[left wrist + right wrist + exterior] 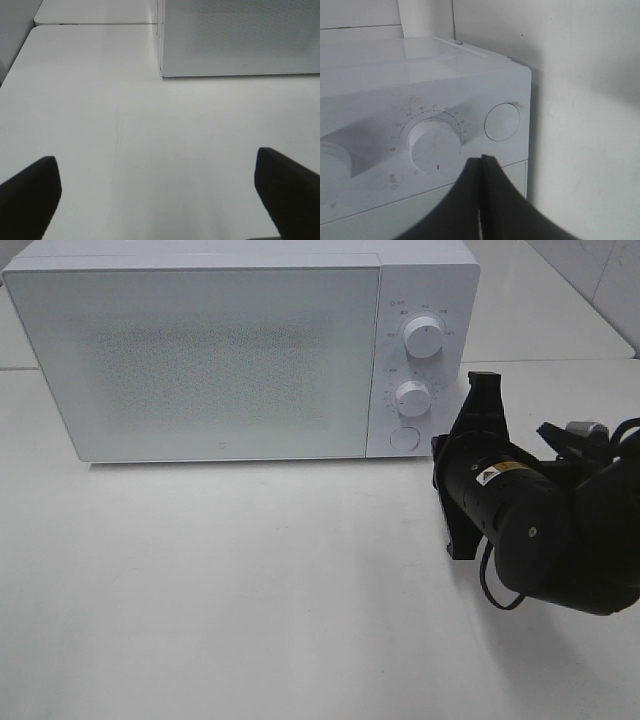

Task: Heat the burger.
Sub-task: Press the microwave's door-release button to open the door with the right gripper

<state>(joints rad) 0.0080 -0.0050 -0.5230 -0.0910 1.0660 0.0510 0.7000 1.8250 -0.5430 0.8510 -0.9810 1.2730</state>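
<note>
High view: white microwave (200,350), boxy with square corners, door shut, door panel frosted and finely speckled. Burger not visible in any view; probably behind that door, cannot confirm. Right end effector (484,382), matte black, sits just beside the microwave's control strip, level with the lower knob (412,397). Round button (403,437) lies flush at the strip's lower end. Bench (250,590) pale, smooth.

Left wrist view: left end effector (157,185) spread wide, empty, in front of the microwave's front corner.

Right wrist view: right fingers pinched to one narrow tip, holding nothing, close to the smooth knob with its ring of small marks. Judgement: controls step. Next either spread to span and twist the knob, or push the button squarely.
</note>
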